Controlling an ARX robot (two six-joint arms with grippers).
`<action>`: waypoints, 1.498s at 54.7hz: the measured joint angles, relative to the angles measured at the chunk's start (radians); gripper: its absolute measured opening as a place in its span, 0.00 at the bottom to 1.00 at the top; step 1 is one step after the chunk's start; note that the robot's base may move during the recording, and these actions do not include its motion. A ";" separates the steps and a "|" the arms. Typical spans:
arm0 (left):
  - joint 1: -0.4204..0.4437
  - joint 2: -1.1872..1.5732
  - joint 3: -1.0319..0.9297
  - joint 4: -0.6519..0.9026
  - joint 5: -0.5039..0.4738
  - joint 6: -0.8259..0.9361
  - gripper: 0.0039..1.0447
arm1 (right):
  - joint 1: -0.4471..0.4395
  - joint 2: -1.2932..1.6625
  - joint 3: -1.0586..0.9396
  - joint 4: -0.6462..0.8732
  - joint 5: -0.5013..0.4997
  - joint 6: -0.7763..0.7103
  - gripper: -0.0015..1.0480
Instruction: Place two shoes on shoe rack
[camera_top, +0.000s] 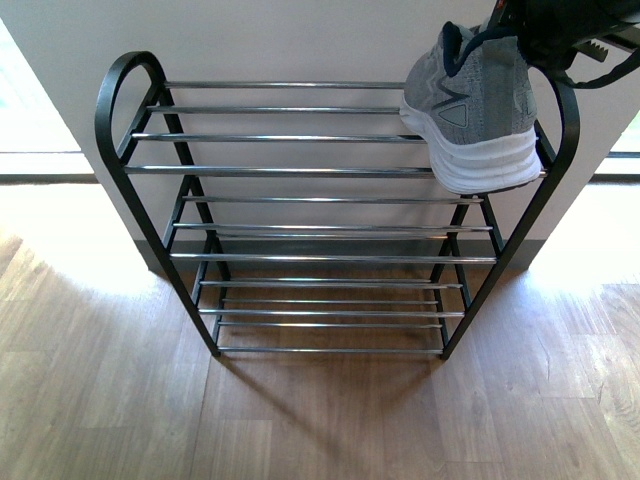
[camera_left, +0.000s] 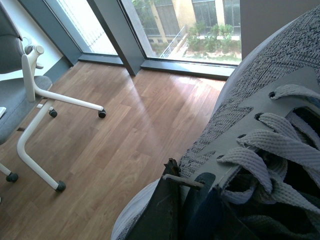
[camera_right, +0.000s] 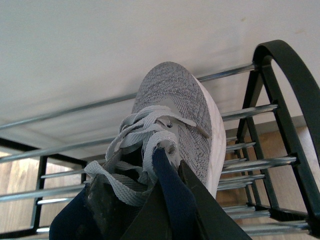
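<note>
Shoe (camera_top: 475, 110), grey knit, seemingly clamped by right gripper (camera_right: 160, 215) over chrome-rodded rack (camera_top: 280, 171).

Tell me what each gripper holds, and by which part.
Right gripper: one sneaker, pinched at its navy tongue, at the shoe rack top tier. Left gripper: the other sneaker, gripped at its opening beside the laces.

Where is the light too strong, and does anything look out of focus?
Front view: sunlight washes out the wooden floor on both sides of the black metal shoe rack with chrome rods, whose shadow falls towards the camera. Left wrist view: the window glares white; the light grey knit sneaker near the lens looks fairly sharp. Right wrist view: the second sneaker is evenly lit.
</note>
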 joint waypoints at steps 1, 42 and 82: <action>0.000 0.000 0.000 0.000 0.000 0.000 0.01 | -0.007 0.017 0.014 -0.004 0.008 0.007 0.01; 0.000 0.000 0.000 0.000 0.000 0.000 0.01 | -0.137 0.143 0.096 0.002 0.074 0.174 0.01; 0.000 0.000 0.000 0.000 -0.001 0.000 0.01 | -0.055 -0.287 -0.126 -0.163 -0.019 -0.016 0.86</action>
